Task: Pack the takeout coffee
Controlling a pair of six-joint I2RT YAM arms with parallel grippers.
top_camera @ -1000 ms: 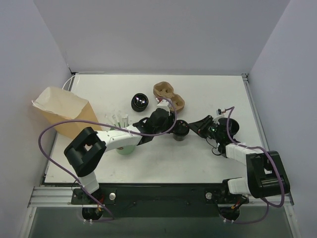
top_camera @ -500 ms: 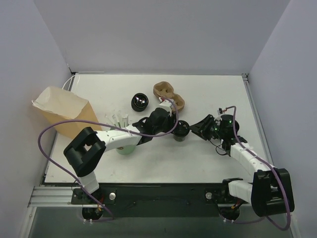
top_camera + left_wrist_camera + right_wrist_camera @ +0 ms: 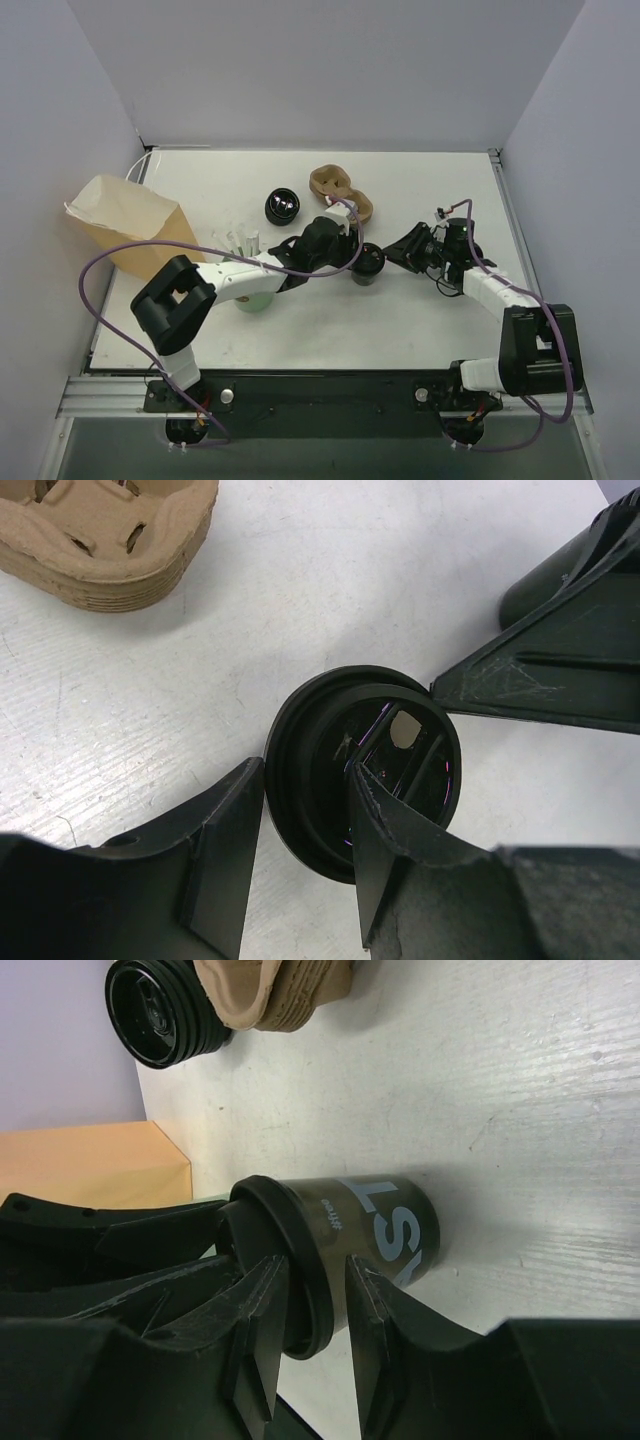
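My left arm point(image 3: 235, 280) and right arm point(image 3: 495, 292): white links, black joints. A purple cable point(image 3: 82, 292) trails each. Fingers point(image 3: 215, 860): matte black, scuffed.

The takeout coffee point(image 3: 375, 1228) is dark olive, black-lidded, pale-lettered; the carrier point(image 3: 110, 530) tan.

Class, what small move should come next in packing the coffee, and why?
Probably back the right gripper away. Its nearly shut fingers are at the lid's edge, while the left gripper pinches the lid's rim; clearing out would likely let the left lift it toward the carrier.
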